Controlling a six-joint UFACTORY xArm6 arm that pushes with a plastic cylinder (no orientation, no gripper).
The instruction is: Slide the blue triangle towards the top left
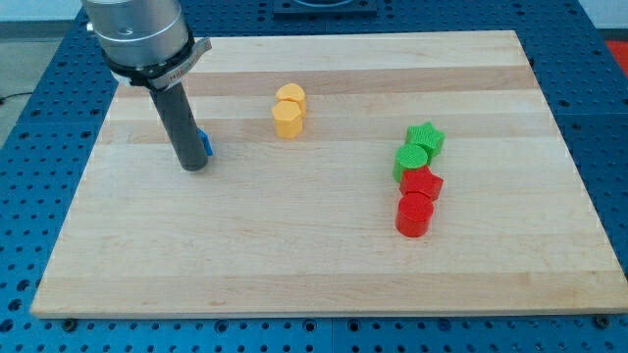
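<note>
Blue perforated metal frames the pale wooden counter (324, 255), whose boards run across the view in light and slightly darker strips.

My arm comes down from the view's top left and ends in a dark rod. My tip (193, 167) rests on the wood in the left part of the counter. I have no pincer on this rig, only the rod, so nothing can be clenched or released.

The blue triangle (206, 145) sits right behind the rod, on its right side. Only a thin blue sliver shows past the rod, so I cannot make out its shape or whether it touches my tip; at the least it lies just beside it.

Further toward the view's right, near the top middle, two yellow blocks (289, 111) stand pressed together, one behind the other; the front one looks six-sided.

Well apart from those, in the right half, four blocks form a tight chain running down the view. A green star (427, 138) is at the top, a green round block (411, 160) touches it below, then comes a red star-like block (423, 183), and a red cylinder (414, 214) closes the chain at the bottom.
</note>
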